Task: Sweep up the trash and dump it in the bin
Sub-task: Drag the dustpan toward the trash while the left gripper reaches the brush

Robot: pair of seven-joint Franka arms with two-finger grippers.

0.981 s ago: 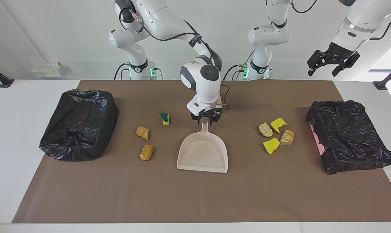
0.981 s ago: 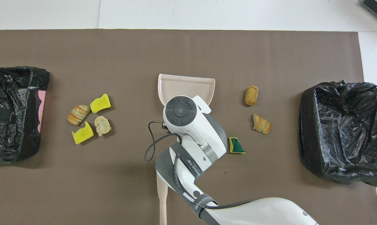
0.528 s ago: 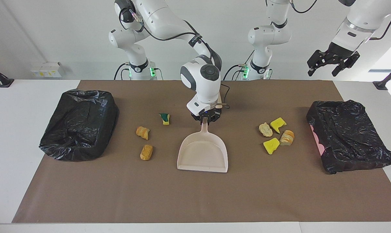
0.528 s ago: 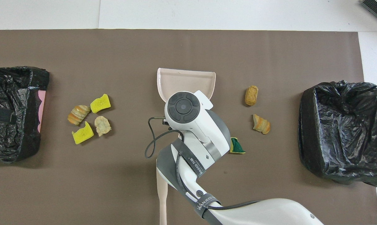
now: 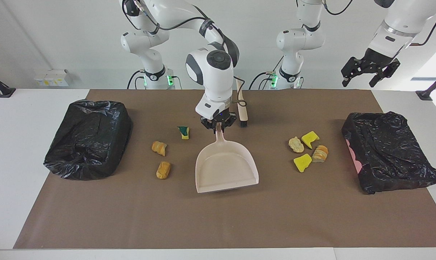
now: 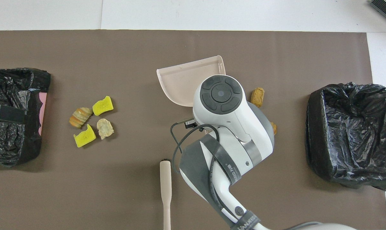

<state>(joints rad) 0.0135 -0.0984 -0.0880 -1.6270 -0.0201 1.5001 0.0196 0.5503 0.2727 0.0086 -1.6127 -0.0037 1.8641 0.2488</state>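
With my right gripper clamped on the beige plastic dustpan handle, pan tilted above brown mat, yellow and orange trash scraps lying either side, left gripper raised, jaws wide.

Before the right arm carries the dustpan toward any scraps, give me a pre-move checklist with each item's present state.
1. Right gripper shut on the dustpan handle: ok.
2. Dustpan off the mat: cannot tell; it sits tilted, with its mouth turned slightly toward the left arm's end.
3. Dustpan holds no scraps yet: ok, the pan is bare.
4. Brush picked up: not ok; it lies on the mat nearer the robots than the dustpan, with no gripper on it.
5. Left gripper out of the way: ok; it waits open, raised above the left arm's end of the table.
6. Trash still to sweep: ok; four scraps in a cluster toward the left arm's end, three toward the right arm's end.
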